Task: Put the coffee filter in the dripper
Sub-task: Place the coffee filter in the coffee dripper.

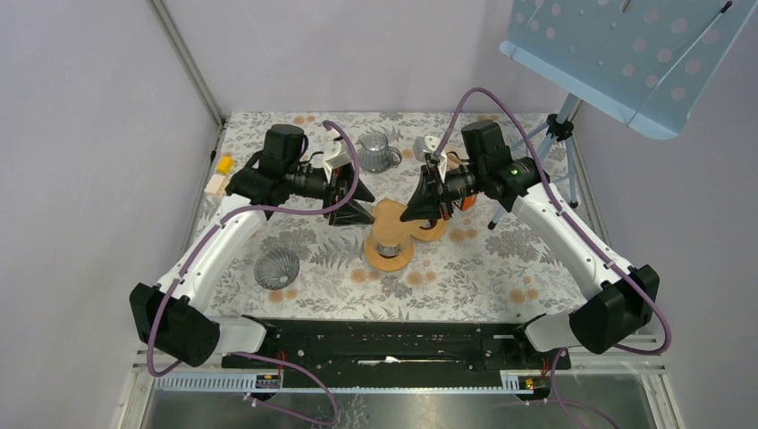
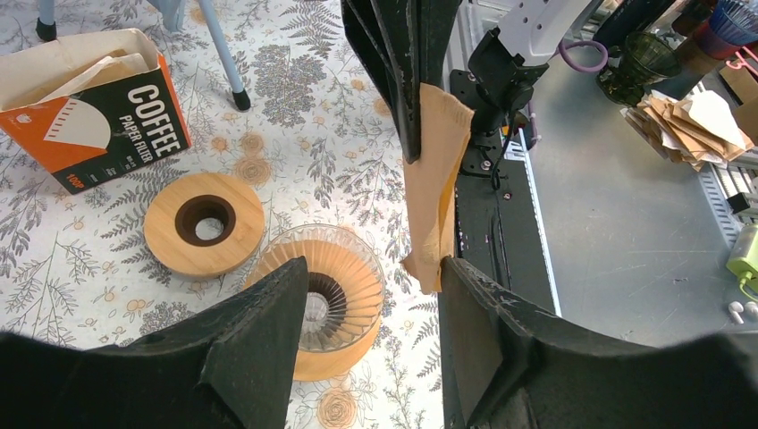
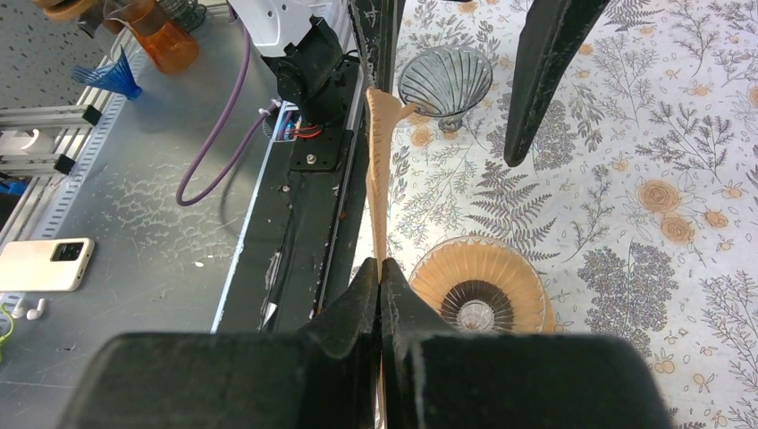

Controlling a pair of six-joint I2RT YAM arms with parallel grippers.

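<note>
Brown paper is what I see pinched in my right gripper (image 3: 380,265): the coffee filter (image 2: 436,179) hangs folded flat between its pressed-together fingers, up in the air between the two arms. My left gripper (image 2: 374,268) faces it with fingers spread, holding nothing. The filter's free corner sits right at the tip of one of those fingers, and I cannot tell whether they touch.

Below the filter, the dripper (image 3: 478,288) stands on its round wooden base on the floral tablecloth (image 1: 501,268); the filter is above it, not in it. A loose wooden ring (image 2: 204,223) lies just beside the dripper, and the orange-and-black filter box (image 2: 98,107) stands beyond that. A second glass dripper (image 1: 275,268) sits near my left arm, and a glass mug (image 1: 377,152) stands at the far side.
</note>
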